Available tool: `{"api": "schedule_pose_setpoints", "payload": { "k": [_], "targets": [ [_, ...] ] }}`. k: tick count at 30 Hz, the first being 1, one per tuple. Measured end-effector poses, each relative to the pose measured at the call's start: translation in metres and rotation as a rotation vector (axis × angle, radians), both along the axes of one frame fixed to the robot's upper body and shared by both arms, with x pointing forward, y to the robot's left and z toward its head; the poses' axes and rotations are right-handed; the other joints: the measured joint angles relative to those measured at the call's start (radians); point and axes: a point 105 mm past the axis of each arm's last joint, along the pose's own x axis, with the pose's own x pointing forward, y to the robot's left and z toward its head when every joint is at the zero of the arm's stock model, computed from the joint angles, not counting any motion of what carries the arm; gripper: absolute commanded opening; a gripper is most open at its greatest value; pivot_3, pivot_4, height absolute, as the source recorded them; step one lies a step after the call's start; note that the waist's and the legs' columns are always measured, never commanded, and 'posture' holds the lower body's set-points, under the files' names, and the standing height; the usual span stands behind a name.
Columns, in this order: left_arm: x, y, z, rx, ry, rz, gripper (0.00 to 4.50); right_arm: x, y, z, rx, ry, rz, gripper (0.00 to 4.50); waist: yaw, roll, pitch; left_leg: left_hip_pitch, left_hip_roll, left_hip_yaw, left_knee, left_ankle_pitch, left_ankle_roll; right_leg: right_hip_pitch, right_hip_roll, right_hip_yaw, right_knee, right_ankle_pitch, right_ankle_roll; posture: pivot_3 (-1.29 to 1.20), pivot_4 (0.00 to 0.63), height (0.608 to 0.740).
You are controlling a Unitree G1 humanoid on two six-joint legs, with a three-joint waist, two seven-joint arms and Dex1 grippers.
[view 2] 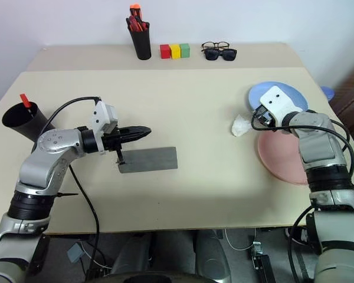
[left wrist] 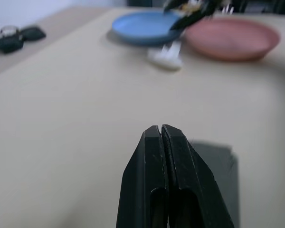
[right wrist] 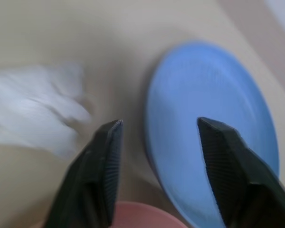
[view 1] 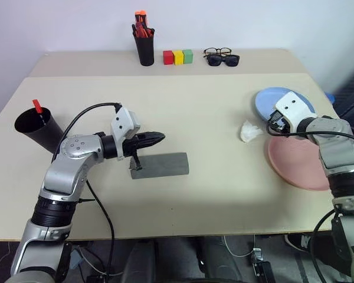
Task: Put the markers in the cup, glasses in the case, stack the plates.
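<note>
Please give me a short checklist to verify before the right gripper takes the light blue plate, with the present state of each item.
1. Right gripper open: ok, its fingers stand apart.
2. Aimed at the round light blue plastic plate: ok, the plate's near rim lies between the fingers in the right wrist view.
3. Round pink plastic plate free to receive it: ok, nothing lies in it.
4. Crumpled white tissue away from the grasp: cannot tell, it lies close beside the gripper.
5. Left gripper out of the way: ok, shut, above the grey felt case.
</note>
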Motion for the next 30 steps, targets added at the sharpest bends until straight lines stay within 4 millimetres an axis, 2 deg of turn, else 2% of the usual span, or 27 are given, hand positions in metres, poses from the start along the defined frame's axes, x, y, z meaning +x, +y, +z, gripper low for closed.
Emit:
{"api": "schedule_pose_setpoints", "payload": {
  "k": [4,8,13,16,20,22,25,27,30],
  "targets": [
    [-0.003,-0.006,0.002,-0.032,-0.008,0.011,0.00,0.014,0.000,-0.011,0.011,0.016,-0.019,2.31,-0.002,0.000,0.000,0.001,0.000,0.000,0.000,0.000,0.000,0.000,0.000,0.000,0.000,0.000,0.000,0.00,0.150,0.740],
    [-0.003,-0.008,-0.001,-0.062,0.023,0.036,0.00,0.020,0.003,-0.026,-0.001,0.048,-0.015,2.31,0.000,0.000,0.000,0.000,0.000,0.000,0.000,0.000,0.000,0.000,0.000,0.000,0.000,0.000,0.000,0.00,0.150,0.740],
    [-0.004,-0.006,-0.006,-0.066,0.037,0.064,0.00,0.022,-0.001,-0.027,-0.012,0.041,-0.027,0.03,0.001,0.001,0.000,0.000,0.000,0.000,0.000,0.000,0.000,0.000,0.000,0.000,0.000,0.000,0.000,0.00,0.150,0.740],
    [-0.003,-0.004,-0.005,-0.088,0.037,0.088,0.00,0.024,0.002,-0.021,-0.032,0.002,-0.011,0.03,0.001,0.001,0.001,0.000,0.000,0.000,0.000,0.000,0.000,0.000,0.000,0.000,0.000,0.000,0.000,0.00,0.150,0.740],
    [0.004,0.004,-0.006,-0.111,0.046,0.138,0.00,0.021,0.013,-0.005,-0.102,-0.098,0.085,0.03,0.001,0.002,0.001,0.000,0.000,0.000,-0.001,0.000,0.000,0.000,0.000,0.000,0.000,0.000,0.000,0.00,0.150,0.740],
    [0.006,0.007,-0.006,-0.116,0.048,0.156,0.00,0.013,0.018,0.007,-0.131,-0.145,0.135,0.03,0.002,0.002,0.001,0.000,0.000,0.000,-0.001,0.000,0.000,0.000,0.000,0.000,0.000,0.000,0.000,0.00,0.150,0.740],
    [0.009,0.009,-0.007,-0.120,0.046,0.162,0.00,-0.016,0.015,0.023,-0.141,-0.167,0.180,0.03,0.017,0.003,0.001,-0.001,-0.001,-0.002,0.000,0.000,0.000,0.000,0.000,-0.001,0.000,0.000,0.001,0.00,0.150,0.740],
    [0.011,0.010,-0.008,-0.120,0.050,0.164,0.00,-0.049,0.010,0.027,-0.139,-0.117,0.209,0.03,0.031,0.003,0.001,-0.002,-0.001,-0.002,0.000,0.000,0.000,0.000,0.000,-0.001,0.000,0.000,0.001,0.00,0.150,0.740],
    [0.013,0.011,-0.010,-0.117,0.061,0.155,0.00,-0.089,0.005,0.018,-0.137,-0.008,0.236,0.03,0.034,0.003,0.001,-0.001,-0.001,-0.002,0.001,0.000,0.000,0.001,0.000,-0.001,0.000,0.000,0.001,0.00,0.150,0.740]
  ]
}}
